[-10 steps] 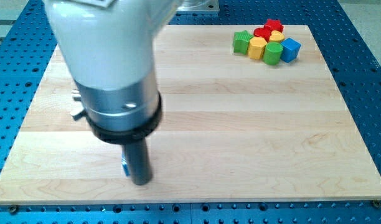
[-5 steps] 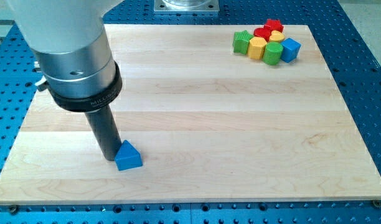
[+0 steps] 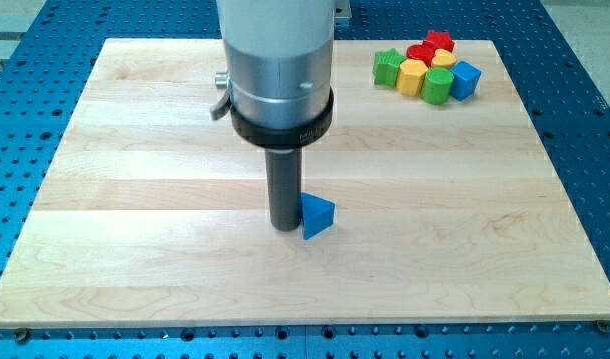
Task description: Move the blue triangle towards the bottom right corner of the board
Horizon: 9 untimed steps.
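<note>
The blue triangle (image 3: 317, 215) lies on the wooden board (image 3: 464, 229), about midway across and a little below the middle. My tip (image 3: 284, 225) stands on the board right against the triangle's left side, touching it. The rod rises from there into the grey and white arm that covers the top middle of the view.
A tight cluster of blocks sits at the board's top right: a green block (image 3: 387, 68), a yellow block (image 3: 412, 75), a green cylinder (image 3: 438, 86), a blue cube (image 3: 465, 79) and red blocks (image 3: 431, 47). Blue perforated table surrounds the board.
My tip and the arm have moved to the right and slightly up the view. The blue triangle has slid right with them, from the lower left to near the middle.
</note>
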Tool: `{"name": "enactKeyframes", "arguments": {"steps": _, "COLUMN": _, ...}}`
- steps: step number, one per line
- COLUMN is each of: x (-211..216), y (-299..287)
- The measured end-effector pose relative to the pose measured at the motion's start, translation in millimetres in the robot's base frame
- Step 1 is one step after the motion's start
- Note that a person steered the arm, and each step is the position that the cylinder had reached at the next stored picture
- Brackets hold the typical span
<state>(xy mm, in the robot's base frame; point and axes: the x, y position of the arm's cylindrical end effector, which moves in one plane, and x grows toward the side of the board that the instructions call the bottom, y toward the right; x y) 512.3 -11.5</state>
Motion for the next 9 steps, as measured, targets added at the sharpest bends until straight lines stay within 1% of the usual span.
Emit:
{"name": "enactKeyframes", "arguments": {"steps": 1, "x": 0, "y": 47}}
{"name": "enactKeyframes", "arguments": {"steps": 2, "x": 0, "y": 107}}
{"name": "enactKeyframes", "arguments": {"steps": 3, "x": 16, "y": 136}}
{"name": "enactKeyframes", "arguments": {"steps": 5, "x": 38, "y": 123}}
{"name": "enactKeyframes", "arguments": {"steps": 6, "x": 52, "y": 171}}
{"name": "enactKeyframes", "arguments": {"steps": 7, "x": 55, "y": 212}}
{"name": "enactKeyframes", "arguments": {"steps": 8, "x": 58, "y": 205}}
{"name": "enactKeyframes", "arguments": {"steps": 9, "x": 81, "y": 155}}
